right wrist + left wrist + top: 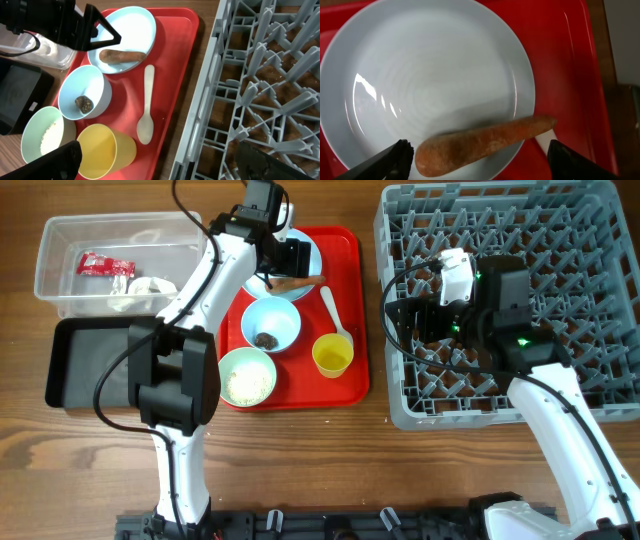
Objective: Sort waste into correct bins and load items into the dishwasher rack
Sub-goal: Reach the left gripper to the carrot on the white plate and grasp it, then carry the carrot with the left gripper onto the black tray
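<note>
On a wooden table (300,470), the left gripper (482,159) hangs open just above a round pale blue plate (430,65) at the far end of a flat red tray (345,300). Its black fingers (395,156) are spread either side of an orange-brown carrot lying across the plate's rim. The right gripper (162,165) is spread wide and holds nothing, over the left side of the large grey plastic dishwasher rack (600,240). A red wrapper (105,266) and crumpled white paper (140,290) lie in the clear plastic tub (60,240).

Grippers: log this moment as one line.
left gripper: open, above carrot on plate | right gripper: open, empty, at rack edge | carrot: ungrasped
</note>
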`<control>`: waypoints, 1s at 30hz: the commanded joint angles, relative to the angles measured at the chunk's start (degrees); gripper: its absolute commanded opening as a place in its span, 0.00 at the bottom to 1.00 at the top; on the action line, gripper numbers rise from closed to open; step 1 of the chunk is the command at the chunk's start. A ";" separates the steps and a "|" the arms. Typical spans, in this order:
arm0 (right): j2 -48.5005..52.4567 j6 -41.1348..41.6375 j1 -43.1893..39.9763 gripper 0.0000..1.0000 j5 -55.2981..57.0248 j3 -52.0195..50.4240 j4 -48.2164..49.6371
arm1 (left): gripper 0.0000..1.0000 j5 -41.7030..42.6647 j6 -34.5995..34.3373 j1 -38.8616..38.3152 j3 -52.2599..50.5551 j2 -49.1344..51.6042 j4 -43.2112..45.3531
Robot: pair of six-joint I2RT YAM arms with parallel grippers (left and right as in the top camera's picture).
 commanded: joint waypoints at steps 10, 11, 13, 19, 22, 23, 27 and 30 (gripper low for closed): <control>0.61 0.59 0.22 1.00 -1.14 1.22 -0.04 | 0.86 1.07 26.99 -0.20 -2.86 6.01 2.14; 0.61 0.59 0.22 1.00 -1.14 1.22 -0.04 | 0.86 1.05 26.99 -0.20 -2.86 6.45 2.67; 0.61 0.57 0.22 1.00 -1.14 1.22 -0.07 | 0.86 1.03 26.97 -0.20 -2.86 7.67 4.04; 0.61 0.57 0.24 1.00 -1.14 1.22 -0.07 | 0.12 0.72 26.97 -0.20 -2.89 8.81 6.08; 0.61 0.59 0.22 1.00 -1.14 1.22 -0.07 | 0.04 -1.16 26.18 -0.22 -2.73 8.52 6.93; 0.61 0.59 0.22 1.00 -1.14 1.22 -0.07 | 0.04 -1.14 25.57 -0.22 -2.64 7.98 6.91; 0.61 0.59 0.22 1.00 -1.14 1.22 -0.07 | 0.04 -5.05 17.90 -0.22 -0.74 1.66 6.91; 0.61 0.57 0.22 1.00 -1.14 1.22 -0.11 | 0.04 -16.61 6.16 -0.20 0.61 -9.11 5.73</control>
